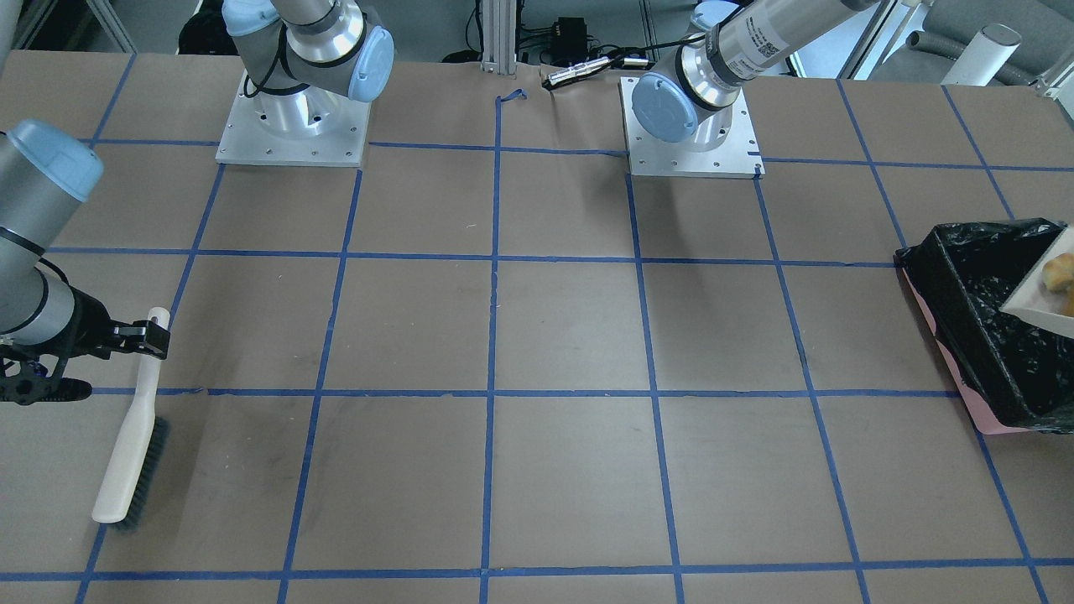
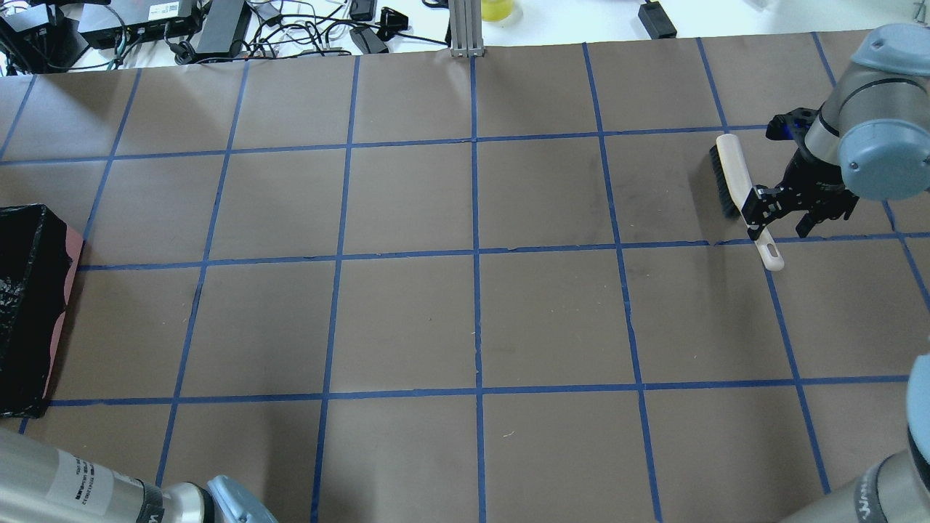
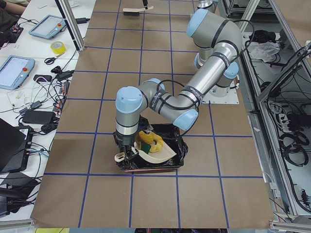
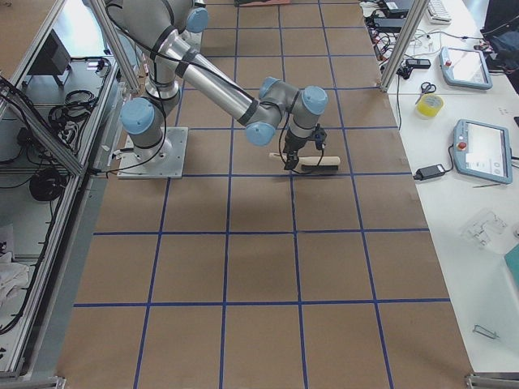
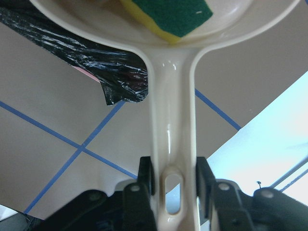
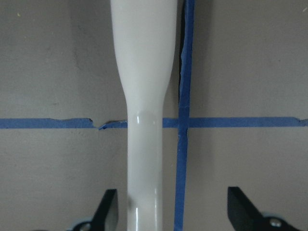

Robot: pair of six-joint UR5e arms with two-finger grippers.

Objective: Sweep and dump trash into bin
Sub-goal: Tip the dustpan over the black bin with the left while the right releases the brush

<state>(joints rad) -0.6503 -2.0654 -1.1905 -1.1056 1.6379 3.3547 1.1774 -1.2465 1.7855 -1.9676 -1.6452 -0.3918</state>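
My left gripper [image 5: 174,178] is shut on the handle of the beige dustpan [image 5: 171,115] and holds it tilted over the bin [image 1: 973,335], a pink-sided box lined with a black bag. A yellow sponge with a green side [image 5: 173,14] lies in the pan. A golden-brown lump [image 1: 1059,273] lies there too. I cannot pick out the pale pastry. My right gripper [image 2: 781,218] is open, its fingers on either side of the white handle of a brush [image 2: 734,178] that lies on the table. The wrist view shows the handle [image 6: 144,144] between the spread fingers.
The table is brown paper with a blue tape grid [image 1: 495,260]. The bin [image 2: 29,312] sits at the table's left end, the brush [image 1: 134,436] at the right end. Both arm bases [image 1: 294,117] stand at the back edge.
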